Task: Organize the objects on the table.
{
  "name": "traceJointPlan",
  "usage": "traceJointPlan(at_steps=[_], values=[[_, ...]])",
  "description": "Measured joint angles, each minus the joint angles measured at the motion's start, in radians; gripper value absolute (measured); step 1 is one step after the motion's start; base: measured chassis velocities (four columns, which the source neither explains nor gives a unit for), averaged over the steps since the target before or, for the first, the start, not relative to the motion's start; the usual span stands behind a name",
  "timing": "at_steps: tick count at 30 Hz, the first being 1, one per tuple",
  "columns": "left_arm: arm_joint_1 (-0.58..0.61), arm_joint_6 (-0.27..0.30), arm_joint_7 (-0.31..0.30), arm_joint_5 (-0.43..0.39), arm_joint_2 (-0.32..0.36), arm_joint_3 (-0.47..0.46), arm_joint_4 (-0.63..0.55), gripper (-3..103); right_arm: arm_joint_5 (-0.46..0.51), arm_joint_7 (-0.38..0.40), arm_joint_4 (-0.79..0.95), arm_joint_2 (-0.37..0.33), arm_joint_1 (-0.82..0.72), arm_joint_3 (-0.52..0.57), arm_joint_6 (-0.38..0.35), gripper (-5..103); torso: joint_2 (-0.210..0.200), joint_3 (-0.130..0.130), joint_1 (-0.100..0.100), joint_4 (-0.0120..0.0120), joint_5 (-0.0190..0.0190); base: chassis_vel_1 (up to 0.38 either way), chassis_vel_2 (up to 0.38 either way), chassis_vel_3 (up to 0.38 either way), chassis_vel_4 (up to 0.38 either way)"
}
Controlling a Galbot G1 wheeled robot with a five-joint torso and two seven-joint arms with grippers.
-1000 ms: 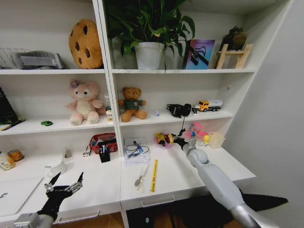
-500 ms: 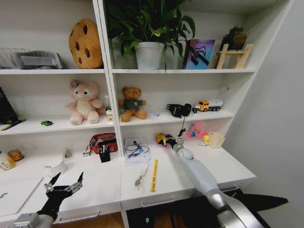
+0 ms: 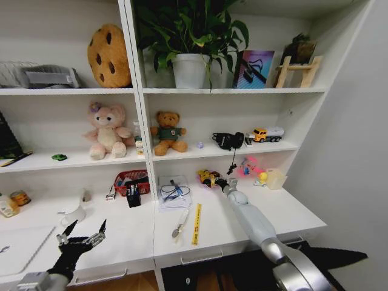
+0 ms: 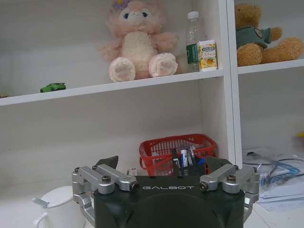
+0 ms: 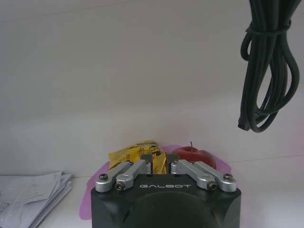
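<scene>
1. My right gripper (image 3: pixel 219 180) reaches far back on the table (image 3: pixel 285 212), its fingers visible beyond my own forearm in the head view.
2. Right wrist view: gripper body covers the near part of a pink plate (image 5: pixel 95 190); I cannot tell whether the fingertips (image 5: pixel 153 164) touch anything. They sit close together, nearly pressed, right at a yellow snack packet (image 5: pixel 135 151).
3. A red apple (image 5: pixel 192 154) lies just beside that packet, at 3 o'clock of it.
4. A black cable (image 5: pixel 266 71) hangs at 1 o'clock, its upper end cut off.
5. My left gripper (image 3: pixel 82 233) hovers low at 7 o'clock, fingers spread wide, holding nothing.
6. Yellow ruler (image 3: pixel 197 223) and a metal tool (image 3: pixel 180 224) lie mid-table, well apart from both grippers.
</scene>
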Motion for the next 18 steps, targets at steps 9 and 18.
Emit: traceJointPlan(at_steps=[9,18], values=[[0.000,0.000,0.000,0.000,0.000,0.000,0.000,100,-0.009,0.008,0.137,-0.038,-0.059,0.043,-0.065,45,0.000,0.000,0.000,0.0000,-0.0001,0.000,0.000,0.000,0.000],[0.000,0.000,0.000,0.000,0.000,0.000,0.000,100,-0.057,-0.006,0.522,-0.219,-0.313,0.139,-0.147,78,0.000,0.000,0.000,0.0000,0.0001,0.000,0.000,0.000,0.000]])
